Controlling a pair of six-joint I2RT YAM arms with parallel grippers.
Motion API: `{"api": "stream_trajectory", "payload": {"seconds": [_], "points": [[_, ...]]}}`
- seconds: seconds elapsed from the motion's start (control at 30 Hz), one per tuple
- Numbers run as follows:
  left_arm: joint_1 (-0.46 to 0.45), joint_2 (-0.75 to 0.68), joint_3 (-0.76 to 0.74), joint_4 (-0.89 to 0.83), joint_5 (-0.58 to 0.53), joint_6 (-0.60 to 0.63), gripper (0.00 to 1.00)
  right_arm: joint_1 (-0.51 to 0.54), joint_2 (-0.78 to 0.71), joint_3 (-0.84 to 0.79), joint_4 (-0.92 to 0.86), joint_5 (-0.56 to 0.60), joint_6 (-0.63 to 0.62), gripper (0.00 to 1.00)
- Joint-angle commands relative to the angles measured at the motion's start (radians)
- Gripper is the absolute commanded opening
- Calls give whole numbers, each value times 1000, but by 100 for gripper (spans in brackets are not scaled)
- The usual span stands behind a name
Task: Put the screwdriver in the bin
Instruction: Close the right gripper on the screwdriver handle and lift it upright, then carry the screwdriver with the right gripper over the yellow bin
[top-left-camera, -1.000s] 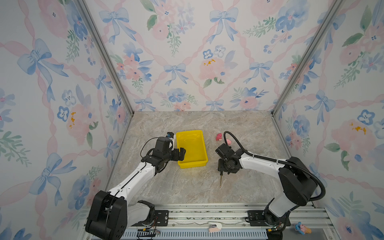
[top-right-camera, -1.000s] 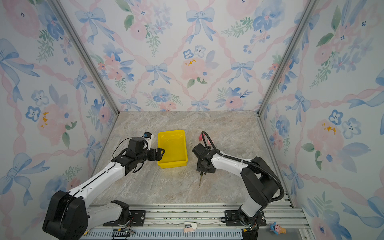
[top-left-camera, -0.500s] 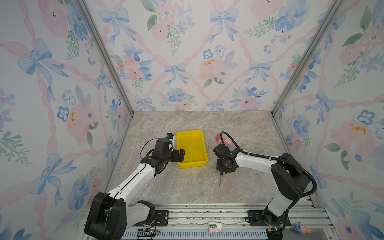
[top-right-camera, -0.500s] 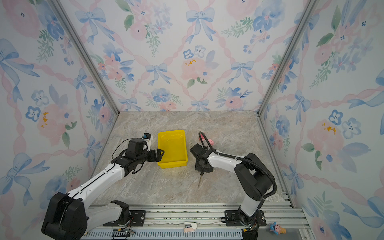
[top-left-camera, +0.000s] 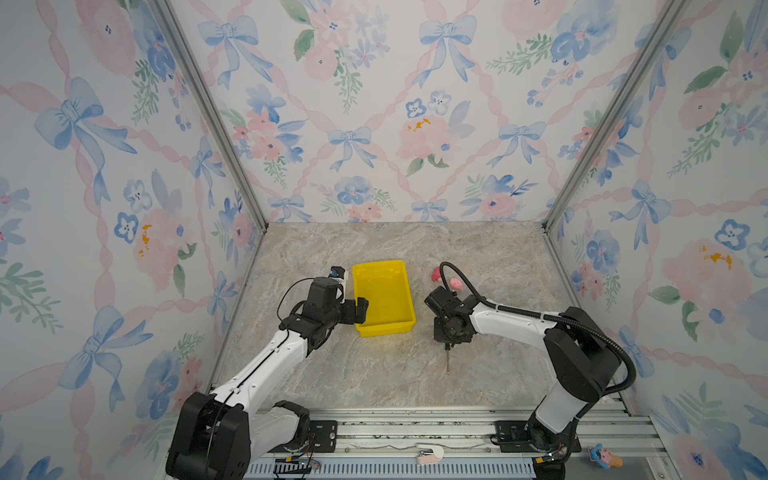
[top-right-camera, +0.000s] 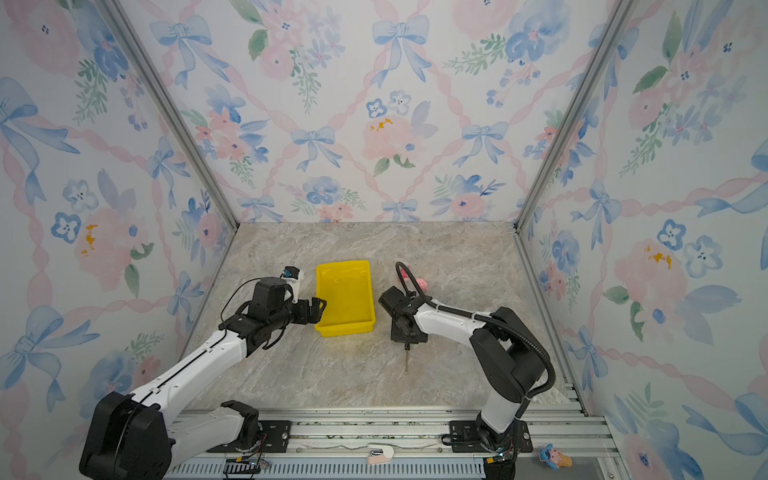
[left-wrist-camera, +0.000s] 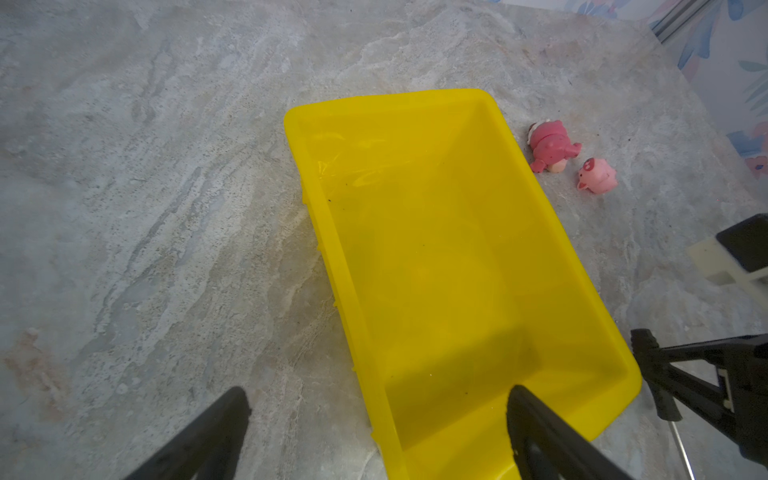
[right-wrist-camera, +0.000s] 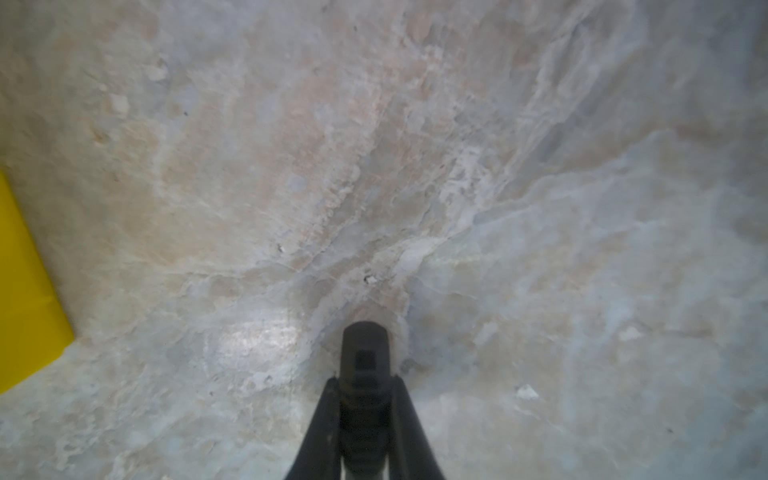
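1. Right end effector (right-wrist-camera: 365, 380): the jaws are closed on the black handle of the screwdriver (right-wrist-camera: 365, 357). The right wrist view shows both fingers pressed against the handle's sides.
2. Screwdriver (top-left-camera: 447, 361): in both top views it is on the right side of the bin (top-left-camera: 386, 295), apart from it and outside it. The thin metal shaft shows past the right end effector (top-left-camera: 448, 343), with part of the black handle, and it points towards the near edge of the surface (top-left-camera: 374, 374). Whether the tip rests on the surface or is just clear of it cannot be told.
3. Left end effector (left-wrist-camera: 376, 397): the jaws are open and hold nothing. In the left wrist view they straddle one long wall of the bin (left-wrist-camera: 436, 249) near a corner, with one finger over the surface outside and the other over the bin's floor. Contact with the wall cannot be confirmed.
4. Bin: it sits flat on the surface, mid-scene, with nothing inside.
5. Other items: two small pink toys (left-wrist-camera: 552, 145) (left-wrist-camera: 598, 176) lie side by side on the surface, near the bin's far right corner.
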Motion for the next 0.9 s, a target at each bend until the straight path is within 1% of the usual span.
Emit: {"api": "stream_trajectory", "payload": {"seconds": [0.0,0.17,0.43,0.47,0.67,0.87], "points": [[-1,-14,-9,-5,-9,-1,98,14,-65,89,-66,49,-45,0],[1,-16,-10,-5,-17,-5,98,18,-90,203,-103,60,-72,0],[15,-47,-27,-5,-20,-23,98,27,-56,411,-123,52,-83,0],[17,-51,-30,-4,-16,-28,97,28,-24,438,-120,48,-83,0],[31,-75,-44,-13,9,-74,98,34,64,565,-106,5,-72,0],[34,-107,-60,-28,8,-105,98,33,185,697,-79,-30,-64,0]]}}
